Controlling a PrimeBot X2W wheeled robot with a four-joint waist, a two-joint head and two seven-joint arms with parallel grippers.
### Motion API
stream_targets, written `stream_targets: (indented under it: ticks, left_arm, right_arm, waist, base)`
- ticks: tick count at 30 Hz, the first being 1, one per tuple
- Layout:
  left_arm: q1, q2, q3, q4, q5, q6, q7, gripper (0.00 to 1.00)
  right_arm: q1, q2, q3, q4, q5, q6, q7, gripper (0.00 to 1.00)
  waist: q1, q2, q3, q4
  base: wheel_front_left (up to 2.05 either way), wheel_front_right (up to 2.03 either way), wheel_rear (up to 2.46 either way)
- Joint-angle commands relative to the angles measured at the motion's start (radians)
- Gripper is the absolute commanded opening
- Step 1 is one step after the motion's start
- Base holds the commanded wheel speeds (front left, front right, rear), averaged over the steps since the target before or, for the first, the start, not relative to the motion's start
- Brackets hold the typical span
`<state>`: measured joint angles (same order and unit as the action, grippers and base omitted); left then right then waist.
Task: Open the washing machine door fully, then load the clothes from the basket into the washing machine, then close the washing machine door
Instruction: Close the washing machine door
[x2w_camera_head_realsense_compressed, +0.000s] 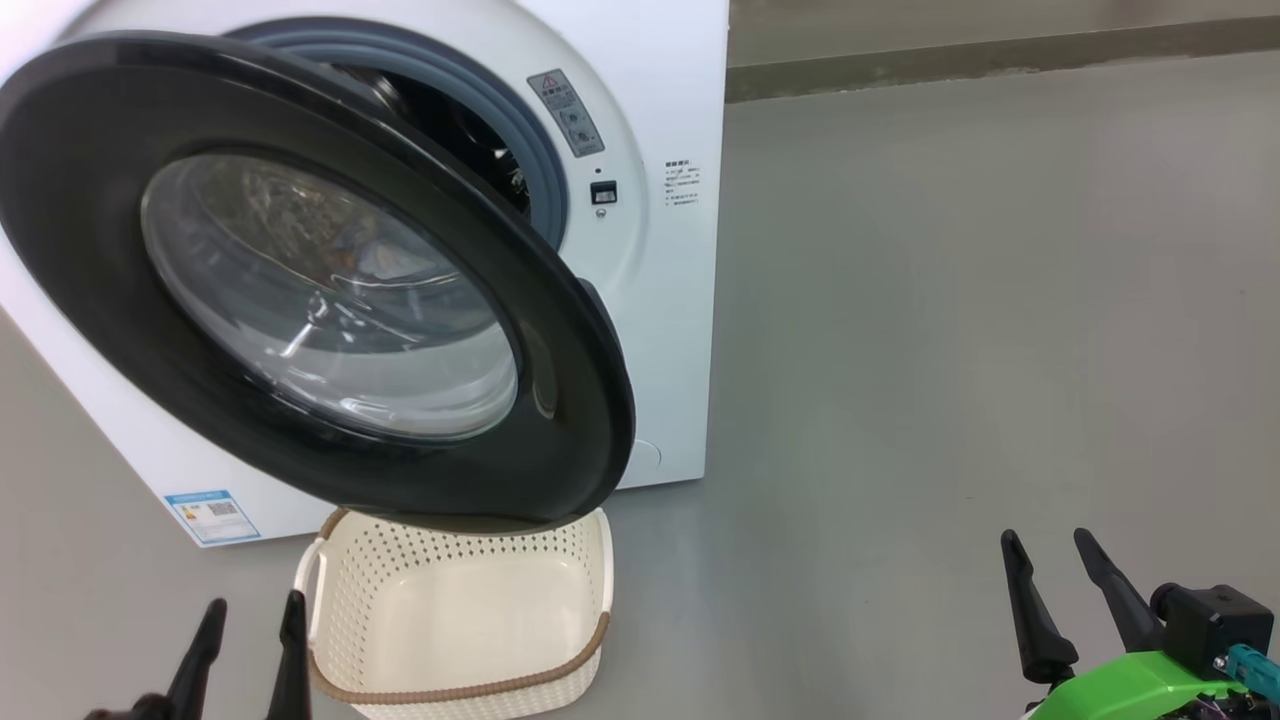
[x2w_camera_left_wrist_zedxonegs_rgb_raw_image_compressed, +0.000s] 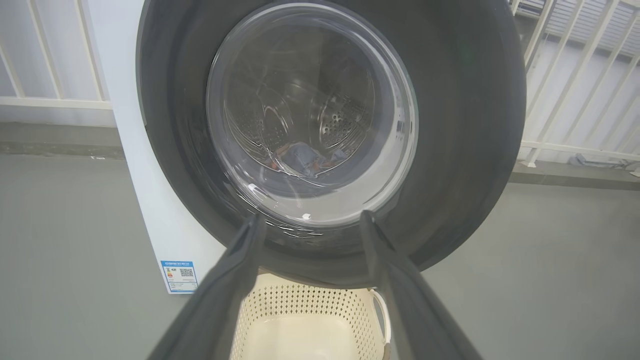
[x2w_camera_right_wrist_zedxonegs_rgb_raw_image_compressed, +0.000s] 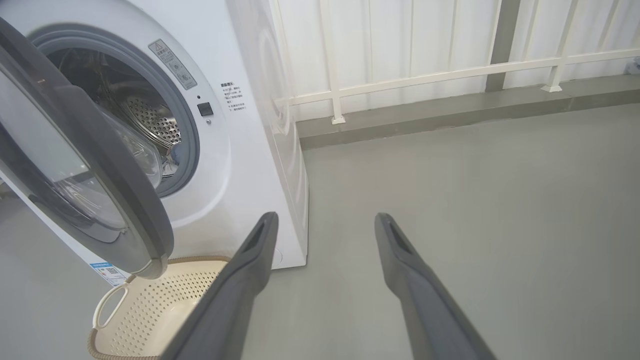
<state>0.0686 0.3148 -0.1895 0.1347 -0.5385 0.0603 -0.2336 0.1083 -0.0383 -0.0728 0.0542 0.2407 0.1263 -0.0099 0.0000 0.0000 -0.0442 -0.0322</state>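
Grey floor (x2w_camera_head_realsense_compressed: 950, 300) runs bare to a low kerb. The right wrist view shows a white railing (x2w_camera_right_wrist_zedxonegs_rgb_raw_image_compressed: 425, 77) behind it.

Far left, low: the left gripper (x2w_camera_head_realsense_compressed: 254, 608), fingers spread with nothing between them, points at the door. Judgement: it is posed to push the door, not to pick anything up.

Next: the washing machine (x2w_camera_head_realsense_compressed: 655, 300) stands on the floor, with a blue energy label (x2w_camera_head_realsense_compressed: 212, 515) at its lower corner. The washing machine door (x2w_camera_head_realsense_compressed: 560, 420) hangs part-way across the opening, neither wide open nor latched. The gap at its right edge shows the steel drum (x2w_camera_right_wrist_zedxonegs_rgb_raw_image_compressed: 150, 120). The clothes (x2w_camera_left_wrist_zedxonegs_rgb_raw_image_compressed: 300, 157), a blue bundle with a trace of orange, lie at the bottom of the drum. They are seen through the porthole in the left wrist view.

Below: the basket (x2w_camera_head_realsense_compressed: 450, 692) sits on the floor just in front of the machine's base, its far rim under the door's lower edge, with nothing in it. Judgement: it is placed there for a short lift to the drum. Loading appears complete and closing remains.

Far right: the right gripper (x2w_camera_head_realsense_compressed: 1046, 545), fingers spread and holding nothing, is well apart from the machine, apparently parked out of the door's swing.
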Motion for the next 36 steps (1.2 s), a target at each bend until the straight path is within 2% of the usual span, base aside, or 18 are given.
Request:
stream_targets:
  ticks: [1, 16, 17, 19, 20, 28, 36]
  left_arm:
    - [-0.019, 0.024, 0.04, -0.033, 0.015, 0.008, -0.011, 1.0]
    - [0.015, 0.009, 0.041, -0.062, 0.025, 0.023, -0.019, 1.0]
    - [0.014, 0.009, 0.04, -0.062, 0.025, 0.023, -0.019, 1.0]
    - [0.013, 0.008, 0.039, -0.063, 0.025, 0.024, -0.02, 1.0]
    - [0.012, 0.009, 0.039, -0.063, 0.025, 0.023, -0.02, 1.0]
    - [0.013, 0.01, 0.046, -0.072, 0.022, 0.029, -0.021, 1.0]
    - [0.001, 0.008, 0.049, -0.097, 0.005, 0.034, -0.01, 1.0]
  right_arm:
    - [-0.022, -0.012, 0.017, -0.034, -0.009, 0.004, 0.001, 1.0]
    - [-0.021, -0.012, 0.011, -0.043, -0.013, 0.004, 0.011, 1.0]
    - [-0.021, -0.012, 0.01, -0.043, -0.011, 0.004, 0.011, 0.79]
    - [-0.021, -0.012, 0.005, -0.042, -0.006, 0.004, 0.012, 0.1]
    - [-0.021, -0.012, 0.003, -0.041, -0.004, 0.004, 0.012, 0.0]
    - [-0.046, -0.012, -0.028, -0.008, 0.002, 0.004, 0.01, 0.0]
    - [-0.142, -0.03, -0.06, 0.066, -0.003, 0.004, 0.001, 0.0]
  waist:
    - [0.0, 0.0, 0.001, -0.001]
    - [0.0, 0.0, 0.01, -0.001]
    - [0.0, 0.0, 0.011, -0.001]
    - [0.0, 0.0, 0.013, 0.0]
    - [0.0, 0.0, 0.014, 0.002]
    - [0.0, 0.0, 0.02, 0.025]
    - [0.0, 0.0, 0.022, 0.086]
  base:
    - [0.0, 0.0, 0.0]
    - [0.0, 0.0, 0.0]
    - [0.0, 0.0, 0.0]
    - [0.0, 0.0, 0.0]
    - [0.0, 0.0, 0.0]
    - [0.0, 0.0, 0.0]
    - [0.0, 0.0, 0.0]
